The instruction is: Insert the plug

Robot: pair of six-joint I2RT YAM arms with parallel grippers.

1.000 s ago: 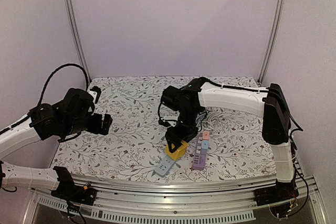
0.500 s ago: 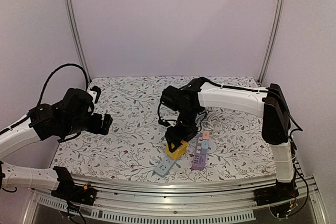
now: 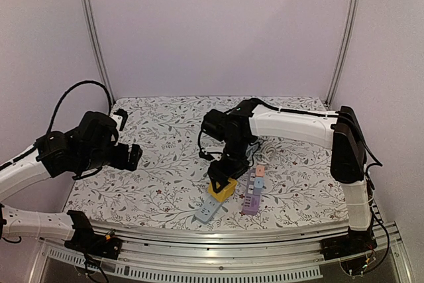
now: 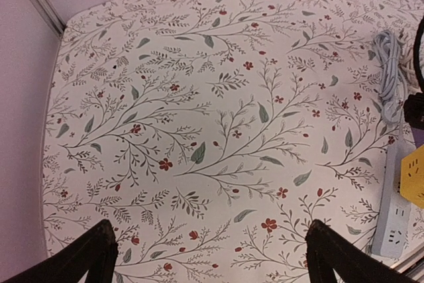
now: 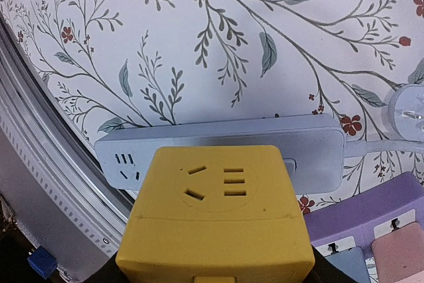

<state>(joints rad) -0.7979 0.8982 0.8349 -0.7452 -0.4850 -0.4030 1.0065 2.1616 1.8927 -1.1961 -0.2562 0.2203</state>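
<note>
The right gripper (image 3: 223, 178) is clenched on a yellow cube-shaped plastic plug (image 5: 218, 210), holding it over the near middle of the floral-patterned tabletop (image 4: 199, 97). Seen from the wrist, the cube's socket face is turned towards the camera. Its body covers the middle of a pale grey-blue plastic power strip (image 5: 318, 150) lying flat underneath, though I cannot tell whether the two touch. Just to the right lies a purple plastic power strip with pink and blue buttons (image 3: 252, 197). A white round plug on a cable (image 5: 412, 112) rests just past one end of the grey strip, prongs up. A coiled pale grey cable (image 4: 391, 71) lies farther back. The left gripper (image 4: 212, 260) hangs spread open over the left side of the tabletop, well apart from all this.
</note>
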